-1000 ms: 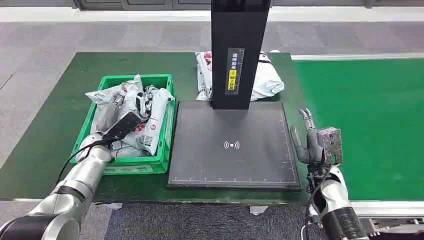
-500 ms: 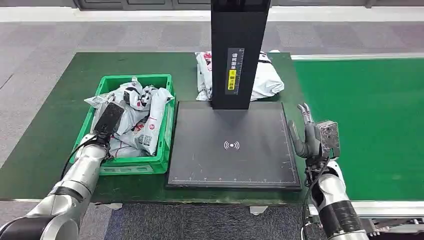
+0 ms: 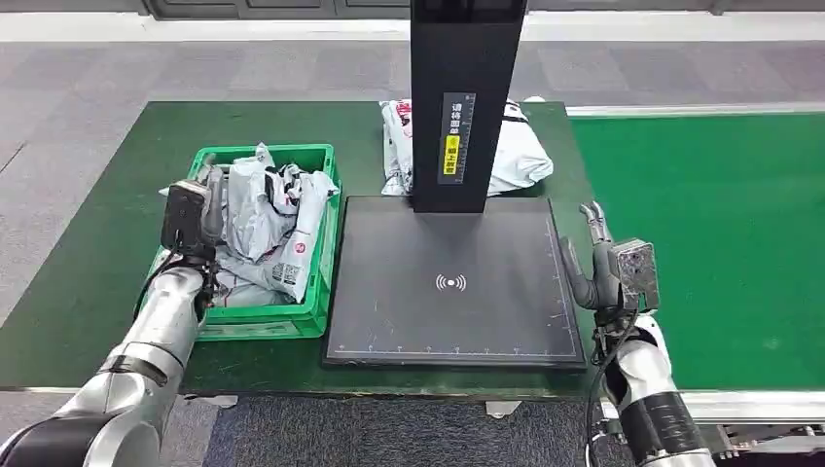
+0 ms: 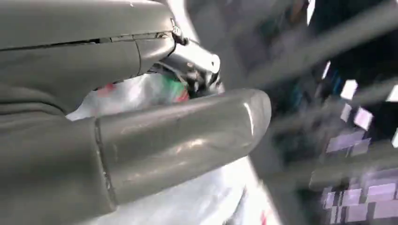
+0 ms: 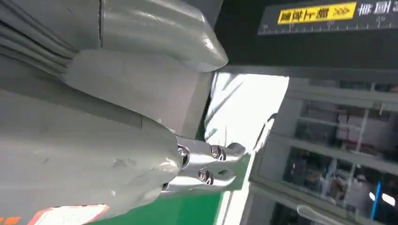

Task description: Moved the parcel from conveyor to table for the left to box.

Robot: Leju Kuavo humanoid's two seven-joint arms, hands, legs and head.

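Left hand [image 3: 202,206] has risen from the bin's [image 3: 324,261] parcels [image 3: 268,209].

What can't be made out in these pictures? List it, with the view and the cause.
- Left hand, head view: its wrist camera covers the fingers, so any grip on the parcels in the green crate is unclear.
- Left wrist view: background smeared by motion blur.
- Parcel at the table's far edge, head view: the black scanner post hides its middle.
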